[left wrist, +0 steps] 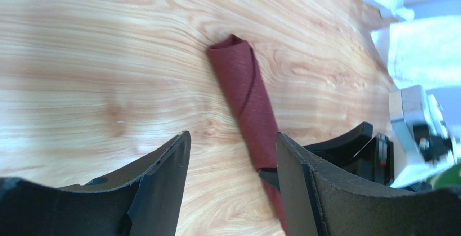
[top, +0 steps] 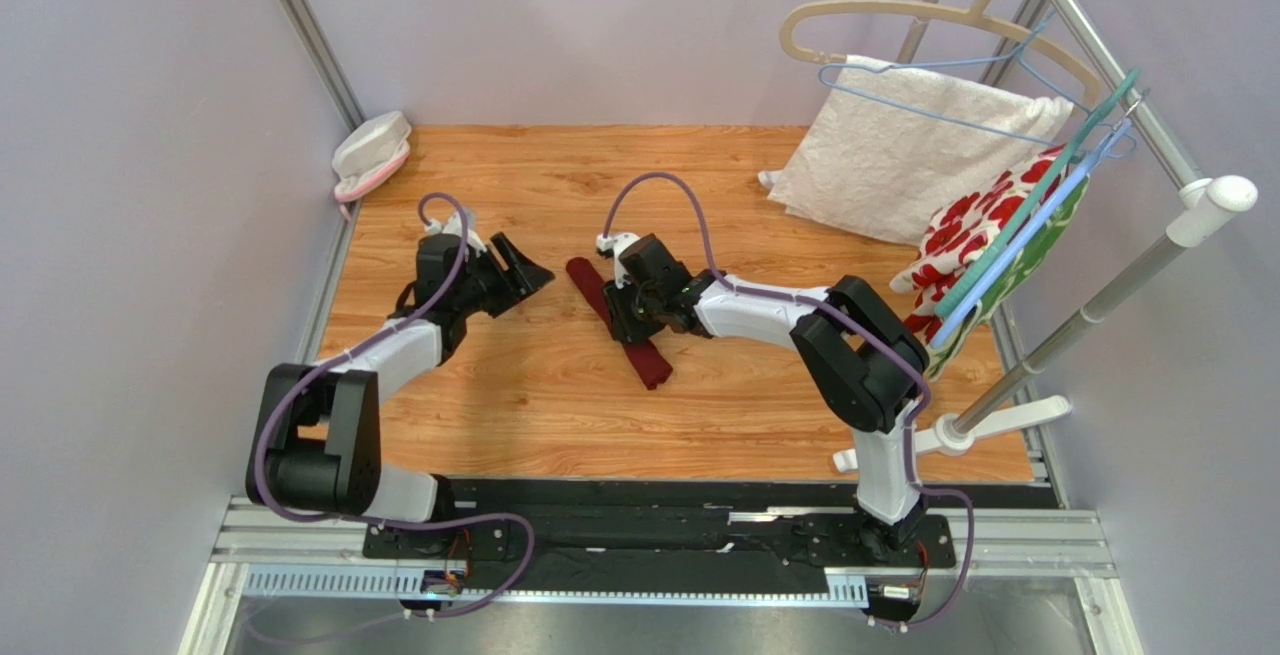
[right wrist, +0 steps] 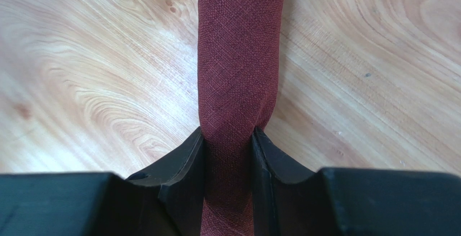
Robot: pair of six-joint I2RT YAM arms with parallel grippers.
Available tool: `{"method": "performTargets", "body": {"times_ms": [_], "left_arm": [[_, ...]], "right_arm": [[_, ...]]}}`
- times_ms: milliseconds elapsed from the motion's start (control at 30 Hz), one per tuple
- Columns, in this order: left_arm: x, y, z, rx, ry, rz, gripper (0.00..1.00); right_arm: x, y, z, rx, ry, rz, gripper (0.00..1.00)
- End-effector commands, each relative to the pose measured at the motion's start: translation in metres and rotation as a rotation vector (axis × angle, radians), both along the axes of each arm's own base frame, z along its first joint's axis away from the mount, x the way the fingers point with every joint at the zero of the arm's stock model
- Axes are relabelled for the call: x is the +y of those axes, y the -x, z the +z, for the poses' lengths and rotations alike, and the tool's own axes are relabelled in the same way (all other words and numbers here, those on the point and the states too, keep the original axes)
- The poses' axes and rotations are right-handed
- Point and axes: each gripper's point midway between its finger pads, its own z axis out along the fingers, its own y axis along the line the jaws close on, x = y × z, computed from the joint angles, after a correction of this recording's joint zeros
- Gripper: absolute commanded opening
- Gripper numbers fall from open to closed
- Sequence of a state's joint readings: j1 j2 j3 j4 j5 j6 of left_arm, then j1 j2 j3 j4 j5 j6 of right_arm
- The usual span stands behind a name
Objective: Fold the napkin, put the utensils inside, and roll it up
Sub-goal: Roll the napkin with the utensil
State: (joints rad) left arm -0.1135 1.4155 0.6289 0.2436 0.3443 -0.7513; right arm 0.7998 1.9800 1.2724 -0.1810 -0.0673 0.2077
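Observation:
The dark red napkin (top: 649, 364) lies rolled into a slim tube slanting across the middle of the wooden table (top: 721, 190). My right gripper (top: 628, 310) reaches over its middle. In the right wrist view the right gripper (right wrist: 227, 136) presses both fingers against the sides of the napkin (right wrist: 241, 57), pinching the cloth in. My left gripper (top: 519, 268) hangs to the left of the roll, apart from it. In the left wrist view the left gripper (left wrist: 232, 138) stands open over bare wood, with the napkin's rolled end (left wrist: 243, 90) just ahead. No utensils are in view.
A white textured towel (top: 917, 145) and a red-and-green floral cloth (top: 992, 235) lie at the back right under hangers (top: 962, 40) on a metal rack (top: 1142, 115). A pink-and-white object (top: 371, 153) sits at the back left corner. Walls close in on both sides.

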Motion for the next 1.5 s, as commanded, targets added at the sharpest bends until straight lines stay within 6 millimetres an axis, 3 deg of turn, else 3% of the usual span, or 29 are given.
{"method": "performTargets", "body": {"times_ms": [0,333,433,500,567,633,700,867,900,1000,1200,1333,1367,1433,1467], "left_arm": [[0.023,0.008,0.006,-0.017,-0.053,0.043,0.68],[0.031,0.018,0.010,-0.030,-0.051,0.063,0.68],[0.032,0.018,0.011,-0.034,-0.049,0.064,0.68],[0.032,0.018,0.015,-0.044,-0.046,0.065,0.68],[0.032,0.019,0.018,-0.045,-0.044,0.066,0.68],[0.032,0.019,0.023,-0.059,-0.046,0.065,0.69],[0.034,0.022,0.025,-0.062,-0.055,0.067,0.69],[0.039,0.027,0.031,-0.073,-0.074,0.079,0.69],[0.039,0.028,0.032,-0.076,-0.076,0.078,0.69],[0.041,0.031,0.037,-0.085,-0.080,0.081,0.70],[0.045,0.036,0.050,-0.091,-0.108,0.087,0.71],[0.049,0.043,0.059,-0.096,-0.125,0.094,0.71],[0.050,0.044,0.065,-0.112,-0.130,0.100,0.72],[0.053,0.048,0.071,-0.114,-0.147,0.103,0.72],[0.054,0.049,0.077,-0.126,-0.154,0.110,0.72]], "right_arm": [[-0.007,0.014,-0.028,0.185,-0.071,0.025,0.28],[-0.006,-0.032,-0.035,0.167,-0.079,-0.114,0.28],[-0.010,-0.055,-0.035,0.116,-0.043,-0.185,0.28],[-0.003,-0.067,-0.026,0.096,-0.043,-0.190,0.29],[-0.001,-0.076,-0.032,0.090,-0.024,-0.200,0.30],[0.004,-0.089,-0.026,0.071,-0.020,-0.202,0.31],[0.005,-0.092,-0.034,0.080,0.001,-0.200,0.32],[0.016,-0.102,-0.025,0.062,-0.025,-0.167,0.40],[0.018,-0.101,-0.020,0.059,-0.034,-0.156,0.50],[0.028,-0.101,-0.001,0.042,-0.072,-0.094,0.64],[0.039,-0.100,0.045,-0.021,-0.145,-0.026,0.72],[0.043,-0.102,0.089,-0.089,-0.209,-0.014,0.76],[0.044,-0.102,0.111,-0.125,-0.240,-0.014,0.77],[0.041,-0.102,0.128,-0.155,-0.255,-0.024,0.77],[0.039,-0.101,0.153,-0.197,-0.287,-0.027,0.78]]}}
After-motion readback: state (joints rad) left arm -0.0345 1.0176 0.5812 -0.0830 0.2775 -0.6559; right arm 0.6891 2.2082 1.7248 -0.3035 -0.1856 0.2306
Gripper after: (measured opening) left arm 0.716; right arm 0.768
